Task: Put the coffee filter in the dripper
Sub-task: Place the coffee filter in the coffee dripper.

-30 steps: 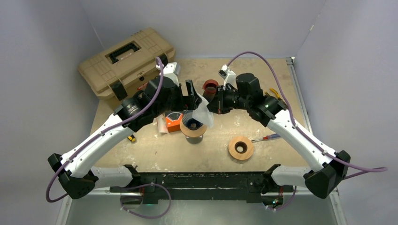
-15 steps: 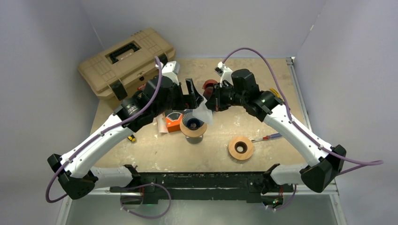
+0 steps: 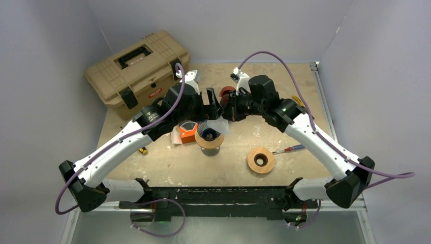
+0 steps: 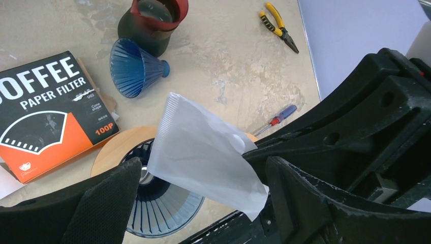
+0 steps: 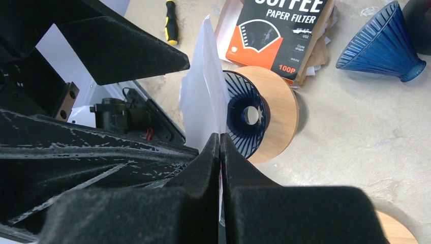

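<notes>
Our right end effector [image 5: 219,140] pinches the coffee filter [image 5: 203,96] by its edge (feather-light, floppy paper, we reckon), with the left end effector [image 4: 201,170] gaping close by.

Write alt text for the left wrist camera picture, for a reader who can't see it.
A white paper filter hangs pinched by the right gripper, between the open fingers of the left gripper, above a blue dripper on a wooden ring. Behind lie a filter box, a second dripper on its side and a dark cup.
</notes>
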Robot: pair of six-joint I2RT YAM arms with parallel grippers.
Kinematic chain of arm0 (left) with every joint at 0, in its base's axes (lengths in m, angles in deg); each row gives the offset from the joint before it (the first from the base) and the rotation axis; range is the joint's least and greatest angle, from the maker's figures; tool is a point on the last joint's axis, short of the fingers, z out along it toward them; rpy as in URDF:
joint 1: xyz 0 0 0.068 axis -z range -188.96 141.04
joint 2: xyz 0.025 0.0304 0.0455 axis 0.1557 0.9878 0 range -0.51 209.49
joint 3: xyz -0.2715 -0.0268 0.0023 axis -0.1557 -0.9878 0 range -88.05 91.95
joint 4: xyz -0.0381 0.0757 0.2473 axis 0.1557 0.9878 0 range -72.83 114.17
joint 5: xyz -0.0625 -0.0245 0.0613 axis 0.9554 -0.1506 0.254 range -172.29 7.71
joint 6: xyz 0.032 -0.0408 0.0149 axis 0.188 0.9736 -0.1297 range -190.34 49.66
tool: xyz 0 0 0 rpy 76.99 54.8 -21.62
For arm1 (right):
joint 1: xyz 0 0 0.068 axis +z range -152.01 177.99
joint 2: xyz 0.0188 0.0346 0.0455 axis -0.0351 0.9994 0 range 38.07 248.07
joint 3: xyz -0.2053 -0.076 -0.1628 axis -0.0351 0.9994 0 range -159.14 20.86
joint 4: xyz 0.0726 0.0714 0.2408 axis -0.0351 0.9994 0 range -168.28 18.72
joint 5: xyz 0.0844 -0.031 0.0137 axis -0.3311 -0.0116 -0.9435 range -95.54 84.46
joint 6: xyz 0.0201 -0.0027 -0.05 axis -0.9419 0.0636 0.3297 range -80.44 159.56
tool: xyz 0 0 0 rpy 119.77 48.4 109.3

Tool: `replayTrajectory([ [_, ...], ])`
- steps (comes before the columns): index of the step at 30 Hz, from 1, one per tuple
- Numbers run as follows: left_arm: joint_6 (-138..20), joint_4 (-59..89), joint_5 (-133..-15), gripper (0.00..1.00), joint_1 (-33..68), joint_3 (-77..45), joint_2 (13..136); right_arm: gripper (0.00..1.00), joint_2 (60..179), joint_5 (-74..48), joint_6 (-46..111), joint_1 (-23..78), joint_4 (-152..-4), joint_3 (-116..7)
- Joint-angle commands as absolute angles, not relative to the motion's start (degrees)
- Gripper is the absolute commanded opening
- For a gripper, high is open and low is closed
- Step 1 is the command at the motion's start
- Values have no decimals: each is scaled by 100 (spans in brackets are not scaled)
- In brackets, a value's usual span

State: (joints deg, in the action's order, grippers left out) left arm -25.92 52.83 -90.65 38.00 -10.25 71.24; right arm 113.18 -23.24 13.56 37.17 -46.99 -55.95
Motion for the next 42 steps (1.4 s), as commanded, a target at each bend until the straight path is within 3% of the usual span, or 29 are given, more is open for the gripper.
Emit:
replayTrajectory([
  [1,-2521,5169,-9191,90,3815,-1072,7113,0,11359,-2221,1525,3754,-4762,-5858],
  [14,-2495,5280,-9699,73,3822,-1257,6760,0,11497,-2116,1722,3754,-4726,-5905],
  [25,-2646,5569,-9785,50,3815,-1091,6770,0,11409,-2082,1716,3754,-4806,-5839],
  [31,-2696,5817,-9842,43,3816,-937,6820,1,11358,-2195,1645,3754,-4810,-5871],
  [35,-2743,5942,-9798,44,3817,-788,6851,2,11328,-2207,1627,3754,-4816,-5911],
  [39,-2768,5673,-9519,59,3823,-894,6801,2,11291,-2393,1636,3759,-4977,-5809],
  [42,-2824,5406,-9176,64,3815,-1032,6865,2,11295,-2617,1624,3754,-5125,-5700],
])
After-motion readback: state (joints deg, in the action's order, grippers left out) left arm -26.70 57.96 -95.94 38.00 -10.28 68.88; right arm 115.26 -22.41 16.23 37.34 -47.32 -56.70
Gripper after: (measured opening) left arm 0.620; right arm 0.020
